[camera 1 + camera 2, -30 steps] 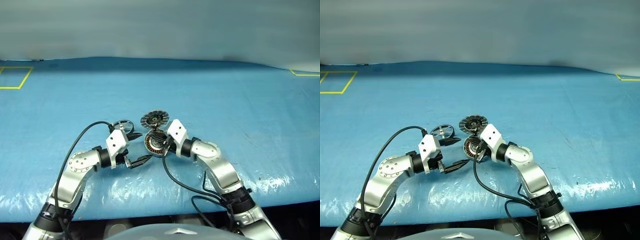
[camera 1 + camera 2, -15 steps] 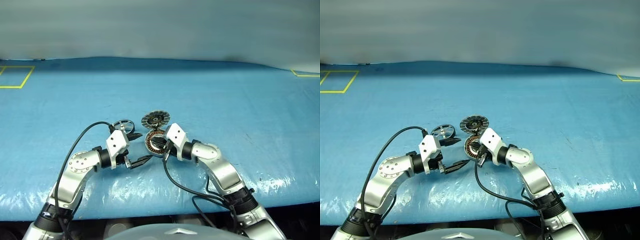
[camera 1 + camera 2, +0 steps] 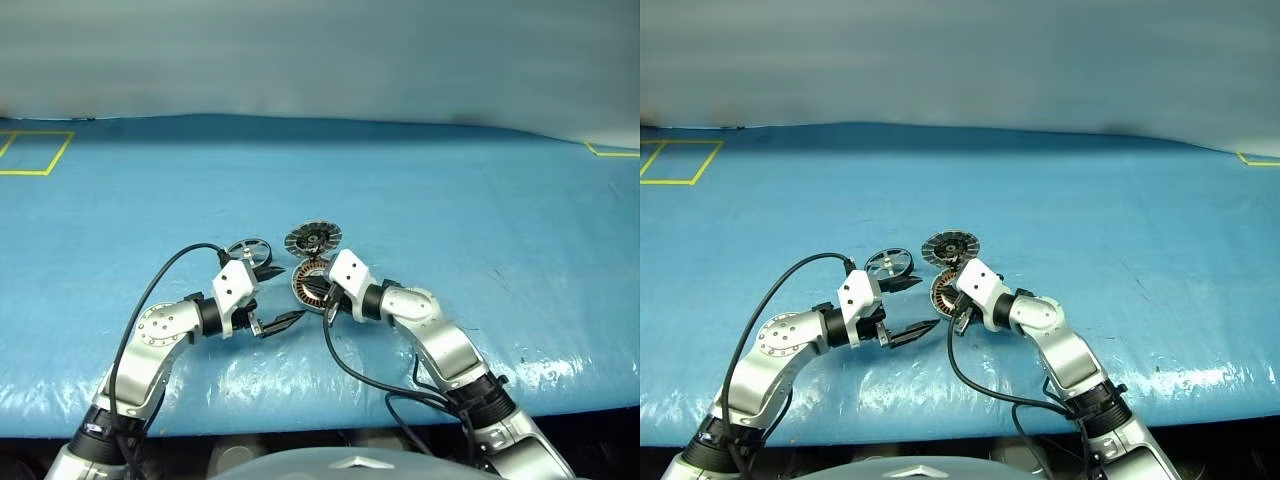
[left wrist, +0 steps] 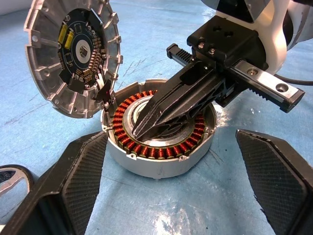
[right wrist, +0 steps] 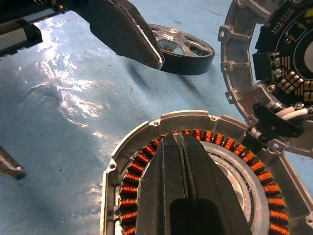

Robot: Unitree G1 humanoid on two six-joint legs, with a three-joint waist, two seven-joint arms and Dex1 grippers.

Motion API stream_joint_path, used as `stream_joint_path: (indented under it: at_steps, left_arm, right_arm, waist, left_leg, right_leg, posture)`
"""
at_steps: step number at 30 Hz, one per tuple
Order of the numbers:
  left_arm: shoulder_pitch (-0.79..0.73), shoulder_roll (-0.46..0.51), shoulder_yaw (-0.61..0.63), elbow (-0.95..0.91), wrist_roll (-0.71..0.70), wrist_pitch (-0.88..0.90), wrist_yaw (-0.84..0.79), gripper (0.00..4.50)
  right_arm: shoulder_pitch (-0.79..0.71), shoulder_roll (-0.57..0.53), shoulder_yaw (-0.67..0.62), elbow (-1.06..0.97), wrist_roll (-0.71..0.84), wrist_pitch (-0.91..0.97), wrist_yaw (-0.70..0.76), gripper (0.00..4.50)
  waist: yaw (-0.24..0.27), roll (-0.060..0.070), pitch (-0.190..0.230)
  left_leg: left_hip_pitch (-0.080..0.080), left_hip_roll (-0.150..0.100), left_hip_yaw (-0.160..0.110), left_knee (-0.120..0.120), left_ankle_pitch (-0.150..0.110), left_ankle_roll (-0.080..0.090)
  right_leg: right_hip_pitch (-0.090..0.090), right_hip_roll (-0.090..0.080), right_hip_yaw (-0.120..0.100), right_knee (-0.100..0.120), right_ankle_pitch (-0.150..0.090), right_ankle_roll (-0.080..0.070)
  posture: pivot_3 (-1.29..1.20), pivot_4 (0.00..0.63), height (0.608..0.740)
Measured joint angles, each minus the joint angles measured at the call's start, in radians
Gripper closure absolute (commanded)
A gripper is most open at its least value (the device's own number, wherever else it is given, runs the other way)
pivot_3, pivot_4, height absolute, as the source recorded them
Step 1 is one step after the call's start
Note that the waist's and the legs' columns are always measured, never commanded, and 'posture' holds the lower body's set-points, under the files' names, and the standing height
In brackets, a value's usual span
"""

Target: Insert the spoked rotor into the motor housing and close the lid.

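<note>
The motor housing (image 4: 161, 147), a silver ring of copper windings, lies on the blue table. My right gripper (image 5: 182, 139) is shut, its tips resting inside the housing over the hub. The lid (image 4: 73, 54), a finned grey disc with a circuit board inside, stands tilted against the housing's far rim, joined to it by wires. The spoked rotor (image 3: 247, 250) lies flat just left of both. My left gripper (image 3: 283, 294) is open and empty, its fingers just short of the housing, on its near left side.
A blue plastic sheet (image 3: 480, 200) covers the table. Yellow tape marks sit at the far left (image 3: 30, 155) and far right (image 3: 610, 150). The table's front edge (image 3: 300, 425) runs close below the arms. Black cables (image 3: 350, 365) hang from both wrists.
</note>
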Motion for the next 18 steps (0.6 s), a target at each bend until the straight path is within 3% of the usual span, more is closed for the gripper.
stream_joint_path:
  at_steps: [10,18]
  left_arm:
    - [0.000,0.000,-0.003,0.009,0.013,0.000,0.000,0.00]
    - [0.001,-0.002,-0.003,0.009,0.016,-0.001,0.000,0.00]
  right_arm:
    - [-0.005,0.073,-0.117,-0.034,0.191,0.090,0.015,4.47]
    - [-0.007,0.043,-0.094,-0.029,0.164,0.104,-0.004,4.47]
  waist:
    - [0.000,0.001,0.001]
    - [0.000,0.002,0.001]
  left_leg:
    - [-0.002,0.000,-0.001,0.000,0.000,0.000]
    - [-0.002,0.000,-0.002,-0.001,0.000,0.000]
  right_leg:
    - [-0.002,0.000,-0.001,0.001,0.001,0.001]
    - [-0.002,0.000,-0.002,0.001,0.000,0.002]
  posture:
    - [0.00,0.150,0.740]
    - [0.00,0.150,0.740]
